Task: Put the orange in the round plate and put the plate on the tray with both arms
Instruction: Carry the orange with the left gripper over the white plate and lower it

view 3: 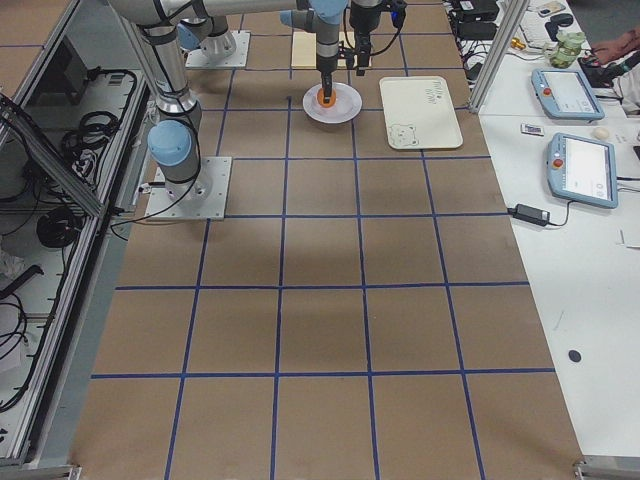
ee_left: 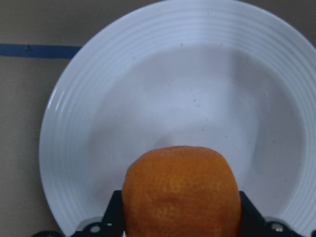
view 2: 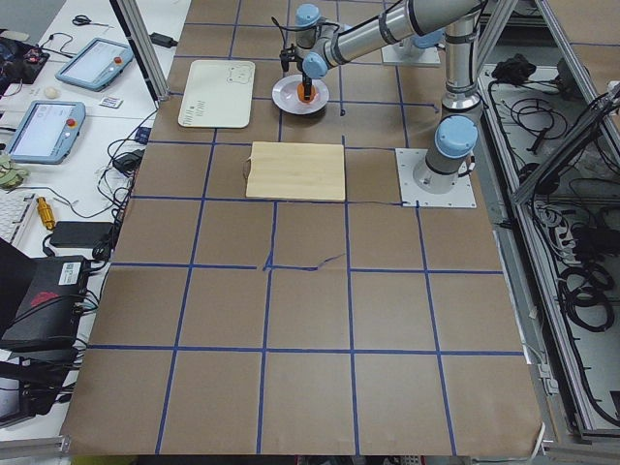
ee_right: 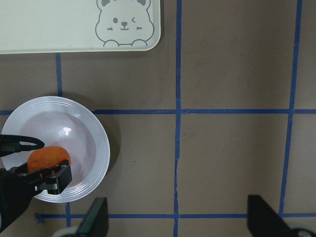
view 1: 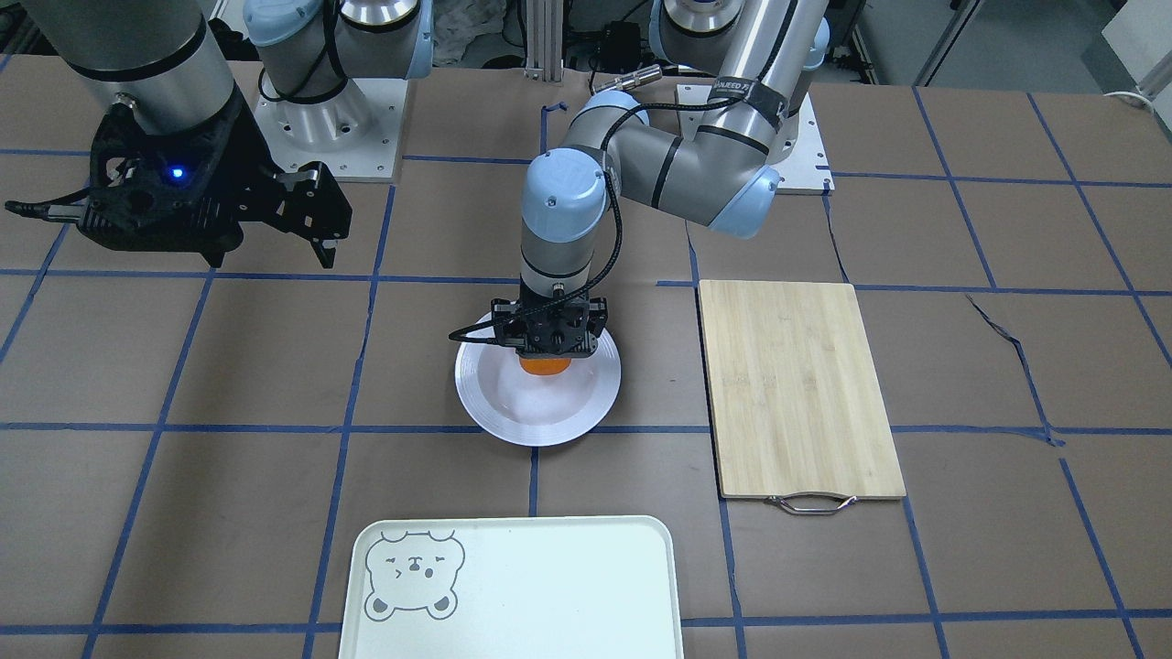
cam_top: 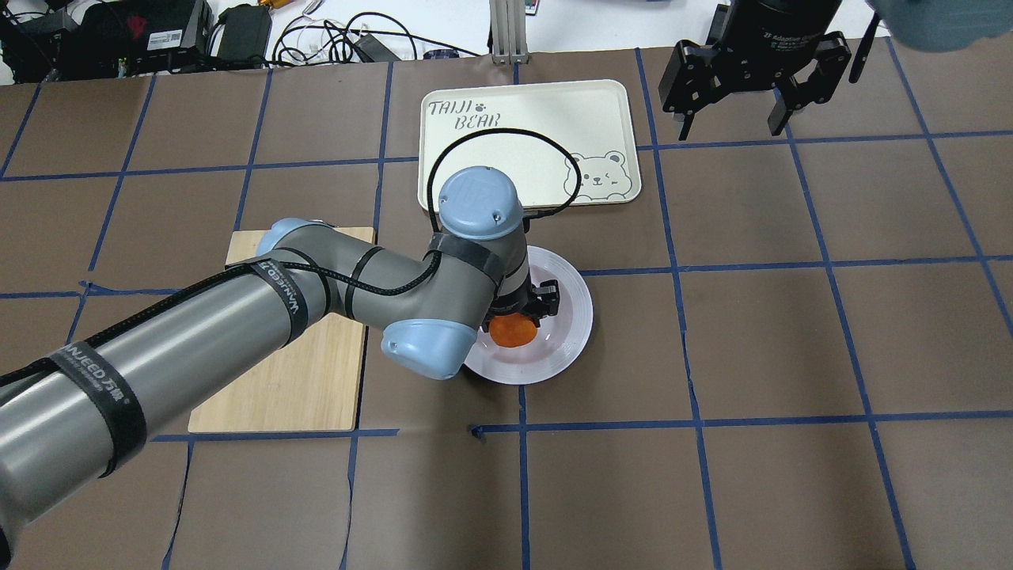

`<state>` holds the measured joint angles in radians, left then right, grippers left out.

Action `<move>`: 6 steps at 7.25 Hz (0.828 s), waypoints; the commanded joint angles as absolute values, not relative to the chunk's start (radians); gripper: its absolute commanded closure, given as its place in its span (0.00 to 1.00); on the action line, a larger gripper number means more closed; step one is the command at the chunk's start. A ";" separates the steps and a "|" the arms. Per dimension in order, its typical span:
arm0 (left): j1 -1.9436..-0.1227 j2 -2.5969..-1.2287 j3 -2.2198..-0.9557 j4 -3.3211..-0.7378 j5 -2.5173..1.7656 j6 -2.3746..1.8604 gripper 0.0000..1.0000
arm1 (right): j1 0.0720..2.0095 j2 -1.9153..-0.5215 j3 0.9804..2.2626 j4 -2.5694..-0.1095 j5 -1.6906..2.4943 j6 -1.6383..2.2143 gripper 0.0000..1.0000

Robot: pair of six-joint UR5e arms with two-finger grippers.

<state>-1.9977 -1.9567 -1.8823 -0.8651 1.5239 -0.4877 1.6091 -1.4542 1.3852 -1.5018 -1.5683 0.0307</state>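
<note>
The left gripper [view 1: 547,351] points straight down at the centre of the front-facing view, its two fingers pinching the orange [ee_left: 180,192] from either side. The orange hangs low over the sunken centre of the round plate [ee_left: 64,123]; whether it touches the plate cannot be told. The plate lies on the brown table [view 1: 1007,366], with the tray [view 1: 549,595] apart from it at the bottom edge and a bamboo cutting board [view 1: 797,384] to its right. At upper left, the right gripper [view 1: 316,215] hangs with fingers spread and empty, well apart from the plate.
</note>
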 commanded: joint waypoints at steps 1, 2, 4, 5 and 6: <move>-2.002 -1.965 -1.870 -0.857 1.535 -0.474 0.26 | 1.609 -1.454 1.385 -1.502 -1.568 0.031 0.00; -2.000 -1.960 -1.849 -0.862 1.539 -0.451 0.24 | 1.609 -1.454 1.385 -1.502 -1.568 0.031 0.00; -1.974 -1.912 -1.824 -0.877 1.540 -0.442 0.00 | 1.609 -1.454 1.385 -1.502 -1.568 0.031 0.00; -1.962 -1.892 -1.818 -0.900 1.537 -0.439 0.00 | 1.609 -1.453 1.385 -1.503 -1.568 0.031 0.00; -1.957 -1.873 -1.815 -0.902 1.537 -0.437 0.00 | 1.609 -1.453 1.385 -1.502 -1.568 0.031 0.00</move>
<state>-1.9672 -1.8975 -1.8213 -0.8916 1.5380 -0.4403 1.6091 -1.4533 1.3852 -1.5024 -1.5677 0.0307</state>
